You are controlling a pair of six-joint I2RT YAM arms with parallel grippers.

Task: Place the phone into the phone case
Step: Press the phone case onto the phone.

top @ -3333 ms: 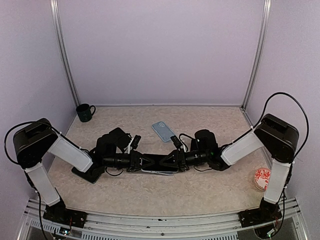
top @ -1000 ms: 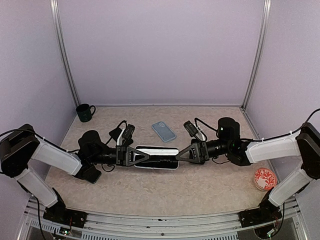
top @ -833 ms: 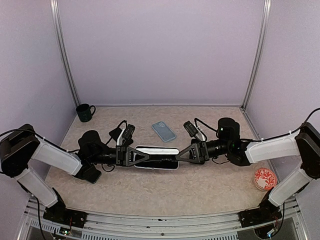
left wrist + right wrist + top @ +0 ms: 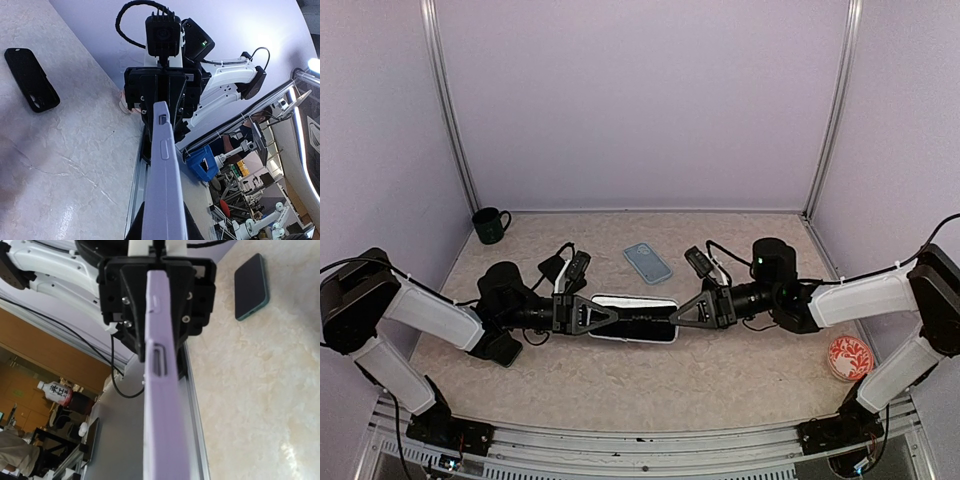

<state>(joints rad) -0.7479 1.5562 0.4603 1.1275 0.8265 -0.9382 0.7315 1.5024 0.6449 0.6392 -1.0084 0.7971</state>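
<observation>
A lavender phone case (image 4: 633, 317) hangs level well above the table's middle, held by both ends. Inside its pale rim shows the phone's dark face (image 4: 638, 322). My left gripper (image 4: 611, 316) is shut on the left end; in the left wrist view the case's edge (image 4: 164, 175) runs up from between my fingers (image 4: 134, 231). My right gripper (image 4: 671, 318) is shut on the right end. In the right wrist view the case's edge (image 4: 162, 405) fills the middle and hides my own fingers. The left gripper (image 4: 155, 295) faces that camera at the far end.
A pale blue slab lies behind the held case. A black case (image 4: 500, 347) (image 4: 31, 80) lies partly under my left arm. A dark green mug (image 4: 490, 225) stands back left, a red-patterned dish (image 4: 849, 357) at the right.
My right gripper has risen, moved slightly right and shut on the right end of the case. The left gripper has kept its hold and has risen.
</observation>
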